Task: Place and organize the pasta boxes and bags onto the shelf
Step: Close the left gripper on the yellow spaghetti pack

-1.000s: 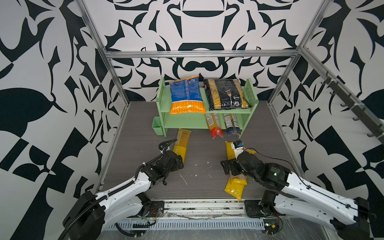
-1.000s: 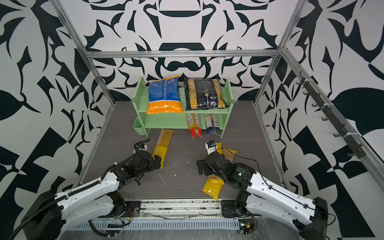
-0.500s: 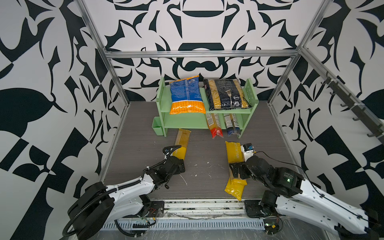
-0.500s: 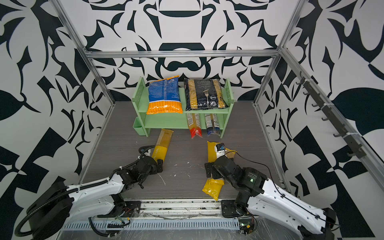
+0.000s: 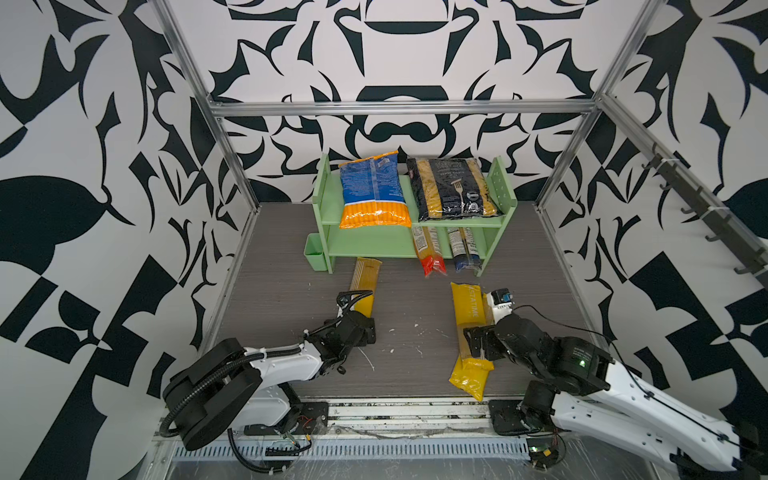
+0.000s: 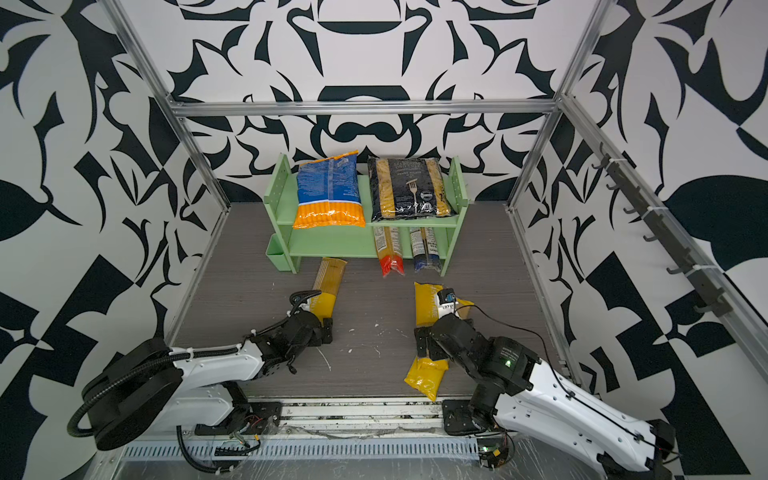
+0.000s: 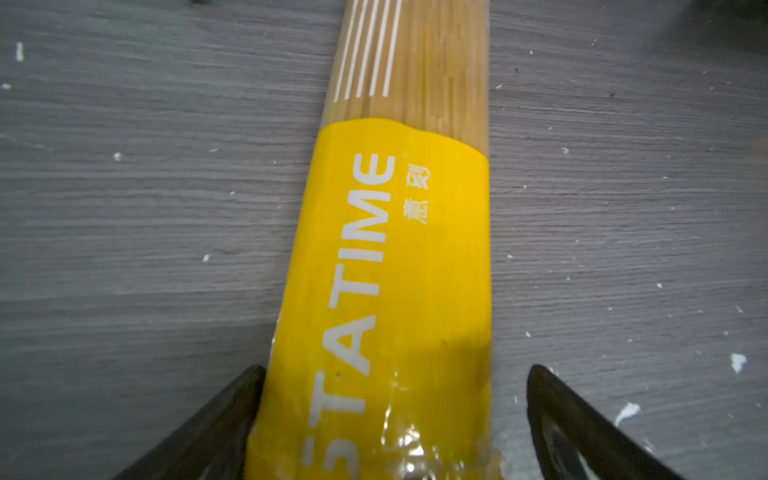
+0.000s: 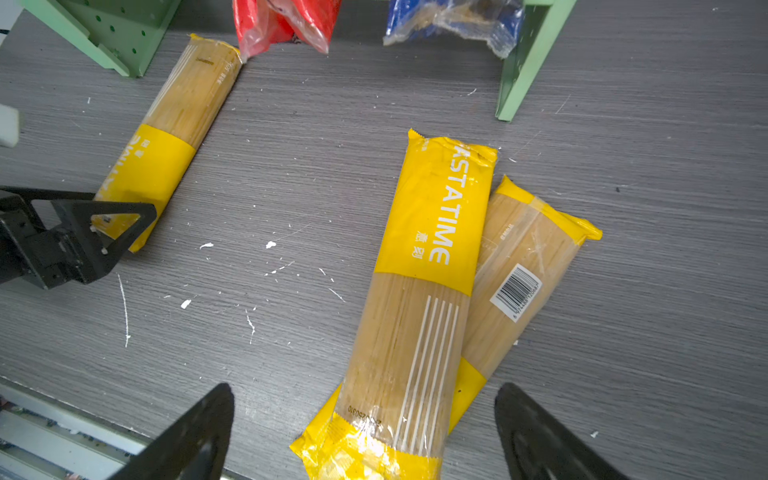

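The pale green shelf [image 5: 374, 245] stands at the back. On its top tier lie a blue-orange bag [image 5: 372, 189] and a black penne bag [image 5: 453, 189]. A red-ended pack [image 5: 430, 255] and a blue-ended pack [image 5: 465, 251] stick out of the lower tier. My left gripper [image 7: 397, 370] is open and low over the near end of a yellow spaghetti pack [image 7: 399, 257], one finger at each side. My right gripper [image 8: 363, 388] hangs open above two crossed spaghetti packs: the upper pack [image 8: 432, 249] rests on a barcode pack [image 8: 523, 266]. Both top views show only the left gripper down by the floor.
A small green cup [image 5: 314, 251] hangs on the shelf's left side. White crumbs [image 8: 270, 245] dot the grey floor between the arms. Metal frame posts [image 5: 232, 149] and patterned walls close in the sides, and a rail [image 5: 374, 411] runs along the front edge.
The left arm has sunk lower toward the floor. The left gripper has settled round the near end of its pack. The right gripper has shifted to the right. No pack has moved.
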{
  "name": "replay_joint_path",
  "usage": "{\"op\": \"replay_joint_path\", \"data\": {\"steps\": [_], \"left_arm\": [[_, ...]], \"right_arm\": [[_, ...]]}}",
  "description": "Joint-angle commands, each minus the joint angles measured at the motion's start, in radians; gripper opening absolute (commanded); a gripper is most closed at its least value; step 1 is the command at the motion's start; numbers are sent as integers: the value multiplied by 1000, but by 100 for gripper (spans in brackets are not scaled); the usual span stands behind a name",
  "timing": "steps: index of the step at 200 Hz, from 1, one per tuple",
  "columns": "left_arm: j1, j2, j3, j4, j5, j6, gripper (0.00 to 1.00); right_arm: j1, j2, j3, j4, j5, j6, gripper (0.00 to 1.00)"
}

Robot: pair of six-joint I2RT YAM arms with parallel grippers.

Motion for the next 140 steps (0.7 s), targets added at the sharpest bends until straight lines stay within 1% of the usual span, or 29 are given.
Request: {"op": "replay_joint_path", "data": {"steps": [1, 48, 101, 114, 134, 138, 140], "left_arm": [[-44, 57, -3, -23, 34, -46, 99], [-126, 142, 17, -50, -15, -124, 99], [-157, 249, 34, -71, -18, -220, 100], [-170, 282, 39, -71, -21, -243, 96], [-192, 332, 46, -59, -27, -276, 86], [-196, 343, 46, -52, -25, -280, 86], [-197, 348, 46, -48, -24, -283, 82]], "right_arm": [[-4, -10, 29, -24, 34, 14, 100], [-5, 2, 37, -29, 33, 14, 100], [-5, 7, 54, -39, 29, 5, 100], [-4, 9, 61, -48, 28, 3, 100], [-4, 8, 72, -66, 28, 0, 100], [-5, 6, 73, -69, 28, -2, 100], [-5, 7, 74, -69, 28, -1, 100]]}}
